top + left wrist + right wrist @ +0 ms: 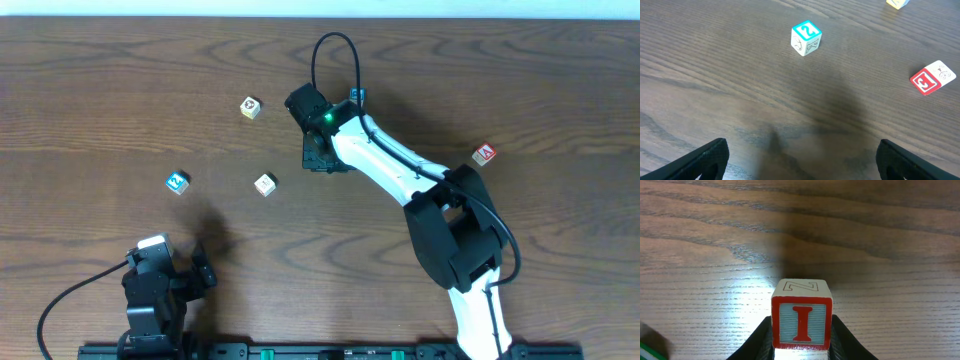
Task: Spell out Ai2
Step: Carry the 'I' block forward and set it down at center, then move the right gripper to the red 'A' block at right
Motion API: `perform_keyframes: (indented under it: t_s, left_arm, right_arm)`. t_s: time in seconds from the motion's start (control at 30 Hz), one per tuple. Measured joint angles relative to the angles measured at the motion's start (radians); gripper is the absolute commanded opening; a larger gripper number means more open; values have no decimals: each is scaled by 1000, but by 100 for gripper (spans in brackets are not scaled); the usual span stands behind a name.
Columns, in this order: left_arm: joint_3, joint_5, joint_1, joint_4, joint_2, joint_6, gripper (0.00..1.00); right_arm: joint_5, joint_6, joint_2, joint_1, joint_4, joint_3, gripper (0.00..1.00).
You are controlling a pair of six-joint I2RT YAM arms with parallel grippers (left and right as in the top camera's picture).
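My right gripper is shut on a block with a red letter I and holds it at the table surface; in the overhead view the gripper hides that block. A red A block lies at the right. A blue 2 block lies at the left and also shows in the left wrist view. My left gripper is open and empty, near the front left.
A white block lies right of the 2 block and shows a red face in the left wrist view. A yellow-edged block lies further back. The table is dark wood.
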Motion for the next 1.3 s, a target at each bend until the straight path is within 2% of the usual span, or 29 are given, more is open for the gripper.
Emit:
perform_keyframes:
  t_s: [0.13,0.2,0.27,0.5,0.57,0.73,0.83,0.93,1.03,1.23,1.27,1.3]
  left_arm:
    - [0,0,0,0,0,0,96]
    - [0,0,0,0,0,0,95]
    - [0,0,0,0,0,0,96]
    - [0,0,0,0,0,0,95]
    - [0,0,0,0,0,0,95]
    - [0,0,0,0,0,0,95]
    - [0,0,0,0,0,0,95]
    - [0,0,0,0,0,0,95]
    - [0,0,0,0,0,0,95]
    - [0,0,0,0,0,0,95]
    - [0,0,0,0,0,0,96]
    - [0,0,0,0,0,0,95]
  right_arm:
    - [0,0,4,0,4,0,15]
    - [0,0,6,0,5,0,25]
    - [0,0,6,0,5,0,30]
    - [6,-8,7,0,4,0,42]
    - [7,-8,7,0,3,0,43]
    - [8,-8,8,0,-5,0,62]
    - [9,-10,11,0,-4,0,65]
    - [8,-7,13,-4,-31,8,82]
    - [7,-19,20,-21,-109,86,87]
    - [13,-122,11,-47,-252,357,86]
    - [14,-148,5,-48,-264,391,95]
    - [15,-175,-3,-49,-280,427,99]
